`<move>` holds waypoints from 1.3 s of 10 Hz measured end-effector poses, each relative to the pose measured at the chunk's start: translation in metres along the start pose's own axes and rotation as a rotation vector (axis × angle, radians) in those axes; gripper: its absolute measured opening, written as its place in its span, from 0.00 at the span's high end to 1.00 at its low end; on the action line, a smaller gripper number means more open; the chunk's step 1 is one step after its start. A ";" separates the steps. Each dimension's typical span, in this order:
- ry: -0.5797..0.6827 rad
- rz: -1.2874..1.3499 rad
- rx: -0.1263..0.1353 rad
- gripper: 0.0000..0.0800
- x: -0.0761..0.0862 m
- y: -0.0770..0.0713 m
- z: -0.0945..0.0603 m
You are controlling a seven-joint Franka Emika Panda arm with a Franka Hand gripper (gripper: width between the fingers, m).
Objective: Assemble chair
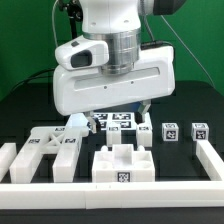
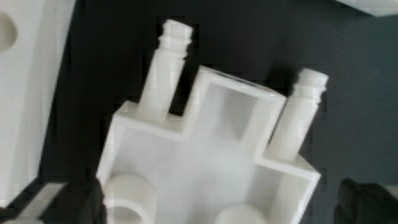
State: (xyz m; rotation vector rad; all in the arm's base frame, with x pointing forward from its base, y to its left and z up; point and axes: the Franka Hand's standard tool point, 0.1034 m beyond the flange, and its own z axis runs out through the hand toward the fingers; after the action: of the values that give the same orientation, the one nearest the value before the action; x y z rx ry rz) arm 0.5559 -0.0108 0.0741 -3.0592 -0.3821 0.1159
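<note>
Exterior view: the arm hangs upright over the tabletop's middle, its gripper [image 1: 115, 112] spread wide and holding nothing. The chair parts [image 1: 122, 165] line the front edge (cubes [image 1: 170, 132] toward the exterior view's right). The wrist view shows a pegged slab [image 2: 205, 150] lying below the fingers.

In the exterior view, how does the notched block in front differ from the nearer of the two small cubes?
The notched block is much wider than the small cube. The block's top has a square cut; the cube's top is flat. The block lies nearer the camera than the cube. Both are white and show a black-and-white tag.
</note>
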 end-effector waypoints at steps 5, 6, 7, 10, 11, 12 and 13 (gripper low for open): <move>0.040 0.258 -0.001 0.19 0.019 0.022 0.024; 0.040 0.250 0.002 0.19 0.019 0.025 0.033; 0.053 0.241 -0.004 0.19 0.020 0.026 0.040; 0.074 0.226 -0.007 0.19 0.023 0.029 0.056; 0.073 0.219 -0.007 0.19 0.022 0.027 0.057; 0.072 0.220 -0.007 0.34 0.022 0.028 0.057; 0.072 0.219 -0.007 0.34 0.022 0.028 0.058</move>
State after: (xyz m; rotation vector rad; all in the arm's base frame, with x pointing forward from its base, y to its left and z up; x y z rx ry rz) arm 0.5793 -0.0293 0.0135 -3.0913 -0.0421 0.0137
